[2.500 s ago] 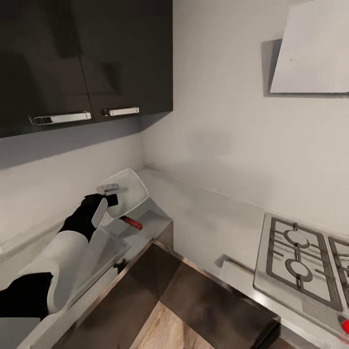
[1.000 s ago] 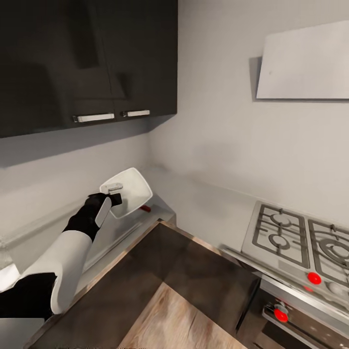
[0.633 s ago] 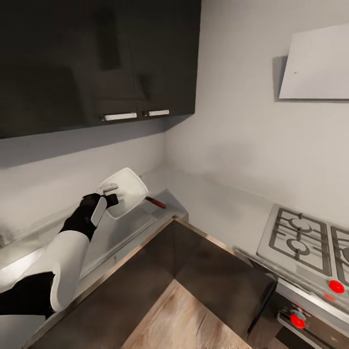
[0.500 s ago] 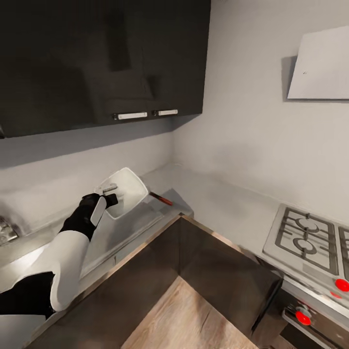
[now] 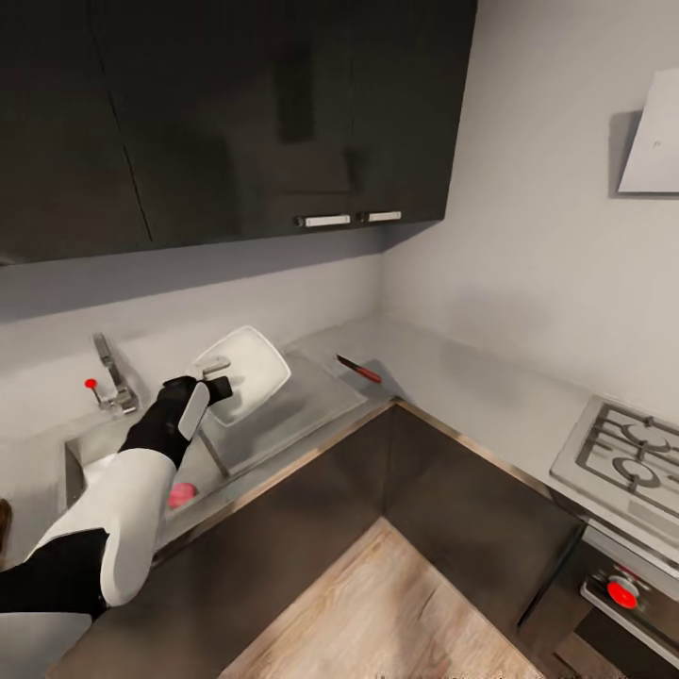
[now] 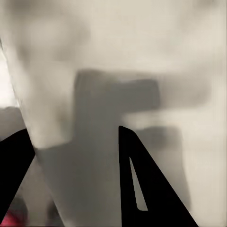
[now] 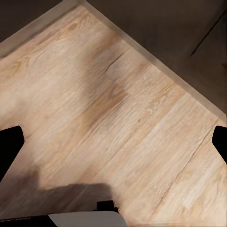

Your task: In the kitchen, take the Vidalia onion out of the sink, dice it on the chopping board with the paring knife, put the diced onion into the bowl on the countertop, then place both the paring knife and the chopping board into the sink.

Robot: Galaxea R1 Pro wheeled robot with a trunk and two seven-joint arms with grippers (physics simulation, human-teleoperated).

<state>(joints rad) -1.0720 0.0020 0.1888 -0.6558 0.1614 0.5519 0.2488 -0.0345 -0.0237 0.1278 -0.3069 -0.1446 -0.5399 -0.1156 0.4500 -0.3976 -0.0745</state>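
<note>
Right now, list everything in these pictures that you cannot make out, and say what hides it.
- Onion: head view, partly behind the left arm.
- Sink: head view, the arm and the bowl cover much of the basin.
- Left hand: left wrist view is a grey blur, bowl pressed close.
- Brown object: head view, cut off by the left edge.
- Stove: head view, cut by the right edge.
- Knife: too small for blade detail.

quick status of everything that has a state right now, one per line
left hand: shut on the bowl's rim, holding it up
bowl: lifted, tilted, looks empty
Vidalia onion: whole, lying in the sink
sink: holds the onion; no water seen running from the tap
paring knife: lying flat on the countertop, untouched
right hand: open, over the wood floor
upper cabinets: doors closed
</note>
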